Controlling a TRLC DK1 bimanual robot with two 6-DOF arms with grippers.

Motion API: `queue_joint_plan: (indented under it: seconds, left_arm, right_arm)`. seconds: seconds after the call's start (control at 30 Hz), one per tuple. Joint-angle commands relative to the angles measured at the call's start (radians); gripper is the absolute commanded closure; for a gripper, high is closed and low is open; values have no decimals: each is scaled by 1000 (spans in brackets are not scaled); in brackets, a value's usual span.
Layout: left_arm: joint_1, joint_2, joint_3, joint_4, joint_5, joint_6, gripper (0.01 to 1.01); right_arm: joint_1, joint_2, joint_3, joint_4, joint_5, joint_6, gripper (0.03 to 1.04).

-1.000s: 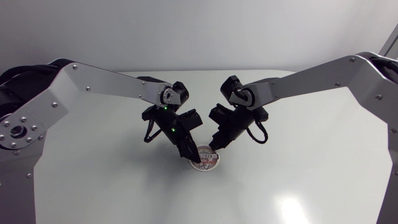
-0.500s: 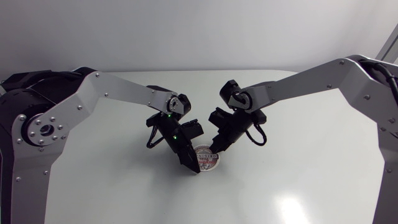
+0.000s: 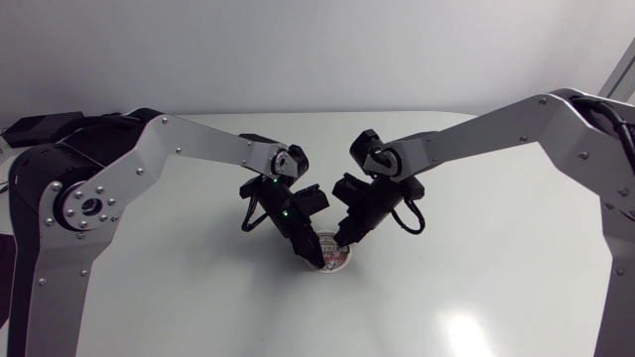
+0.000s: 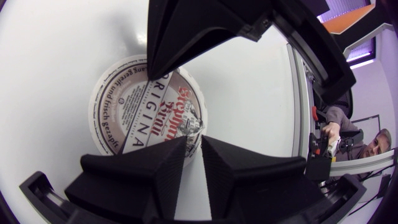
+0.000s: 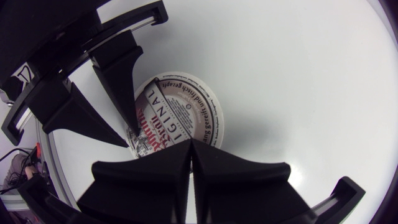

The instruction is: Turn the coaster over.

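Round printed coaster lying print side up on the white worktop, between my two sets of jaws. My left jaws stand narrowly apart, one fingertip over the coaster's near rim and the other just beside the rim. My right jaws are pressed together and clamp nothing. Their tips are over the coaster's printed face.

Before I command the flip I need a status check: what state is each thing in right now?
coaster: flat on the table, printed face up, not turned over.
left gripper: jaws a narrow gap apart, tips at the coaster's rim.
right gripper: jaws shut, tip over the coaster's printed face.
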Motion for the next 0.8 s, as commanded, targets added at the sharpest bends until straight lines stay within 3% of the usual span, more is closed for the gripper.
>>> queue_joint_plan:
  seconds: [0.0,0.43,0.77]
  left_arm:
    - [5,63,7,6,-55,-9,818]
    - [48,60,35,19,-90,-17,816]
    - [68,-62,-30,34,-59,-18,816]
  right_arm:
    - [-13,-9,-54,-3,6,-23,1016]
    - [40,-141,-255,26,28,2,1016]
    - [28,-170,-132,-4,23,16,1016]
